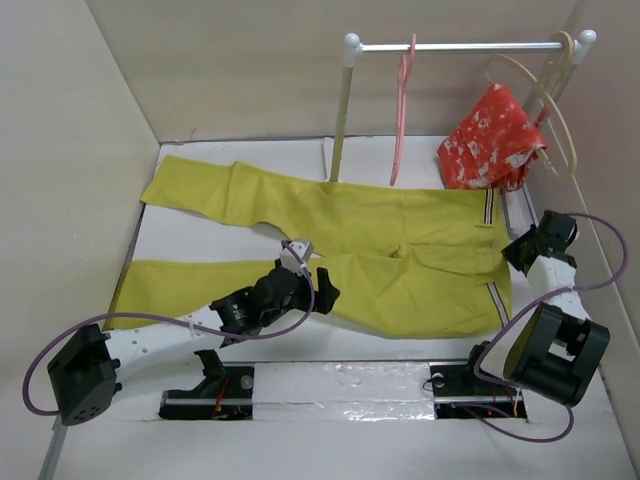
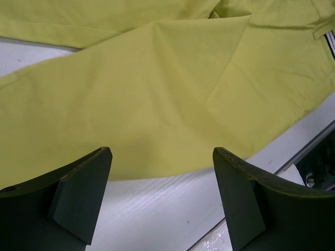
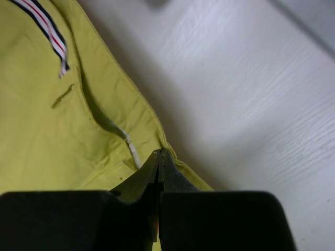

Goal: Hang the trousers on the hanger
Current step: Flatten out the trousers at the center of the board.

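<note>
On the desk: the trousers (image 1: 380, 250) lie flat and spread out on the white desk (image 1: 340, 385), not on any hanger yet.
Long axis: it runs from left to right across the desk. The striped waistband is on my right side, and both legs go out to my left.
Right claw: my right claw (image 3: 159, 157) is pressed together, tip against tip, right at the edge of the waistband near its middle. I cannot tell if a fold of cloth is pinched between the tips.
Left claw: my left claw (image 2: 162, 157) stands wide and holds nothing. It hangs over the near leg, around the thigh part, close to the front edge of the cloth.
Hanger: the pink hanger (image 1: 400, 110) hangs by its hook on the rail (image 1: 460, 46) at the far side, above the far leg and well apart from both claws.
Other things: a red garment (image 1: 492, 140) on a beige hanger (image 1: 545, 100) hangs at the right end of the same rail.
Relation that matters: the hanger is beyond the trousers, away from me, so the cloth must travel across its own width toward the rail.
Nearer arm: I judge the right one, because the waistband end lies closer to the hanger than the leg ends do.
</note>
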